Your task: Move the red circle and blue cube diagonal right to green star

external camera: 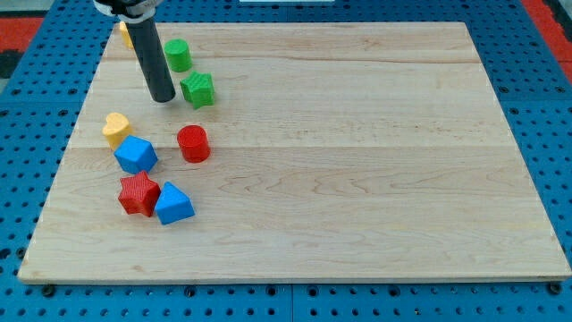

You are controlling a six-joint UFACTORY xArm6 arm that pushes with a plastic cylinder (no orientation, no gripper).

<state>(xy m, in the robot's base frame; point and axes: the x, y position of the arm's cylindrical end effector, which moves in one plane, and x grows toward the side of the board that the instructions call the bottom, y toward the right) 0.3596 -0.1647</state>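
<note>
Red circle (192, 143): a short red cylinder standing upright on its flat end, on the view's left part of the counter (357, 179), touching nothing.
Blue cube (136, 155): a chunky blue block lying flat, just to the view's left of the red circle and slightly lower, with a clear gap between them.
Green star (198, 89): a green star-shaped block lying flat, above the red circle toward the view's top, apart from it.
Order, view's top to bottom: green star, red circle, blue cube.
</note>
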